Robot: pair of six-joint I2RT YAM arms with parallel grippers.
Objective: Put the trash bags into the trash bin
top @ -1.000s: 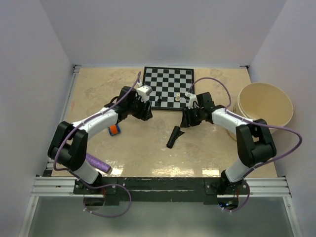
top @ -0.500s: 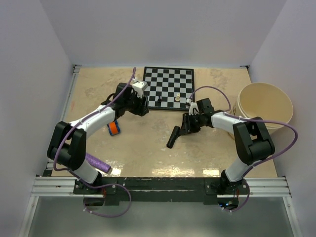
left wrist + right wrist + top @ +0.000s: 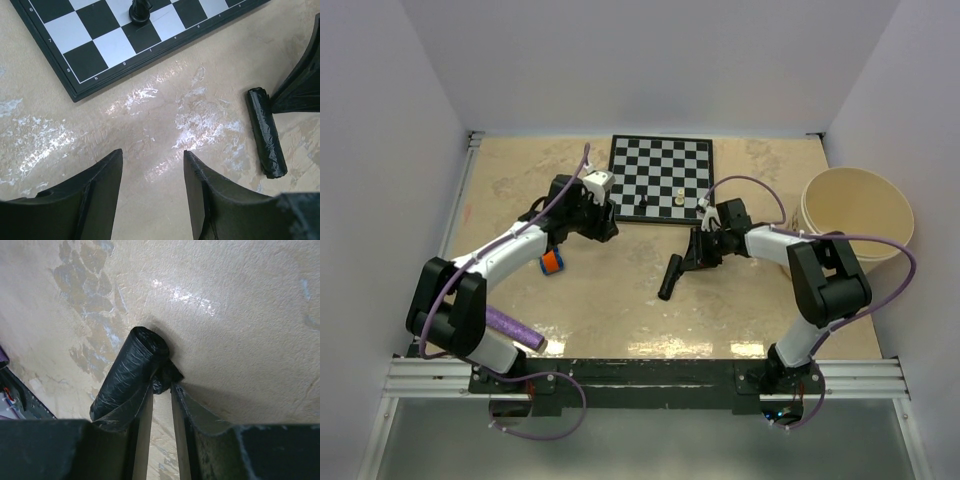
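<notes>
The trash bags are a short black roll (image 3: 670, 277) lying on the table in front of the chessboard, also visible as the roll (image 3: 266, 132) and the roll (image 3: 129, 377). My right gripper (image 3: 696, 256) is down at its far end. In the right wrist view the right gripper (image 3: 162, 385) has narrow jaws still slightly open about the crumpled loose film at the roll's end, with the roll's body lying against the outside of the left finger (image 3: 142, 410). My left gripper (image 3: 152, 160) hangs open and empty over bare table near the board's corner. The trash bin (image 3: 857, 215) stands at the right edge.
The chessboard (image 3: 660, 178) with a few pieces lies at the back middle; a black pawn (image 3: 140, 10) stands near its front edge. A small orange and blue object (image 3: 552, 262) lies under the left arm. A purple roll (image 3: 513, 328) rests by the left base.
My right gripper has dropped down to the roll's far end and narrowed its jaws around the loose film. The left gripper drifted slightly left and stayed open. The roll has barely moved.
</notes>
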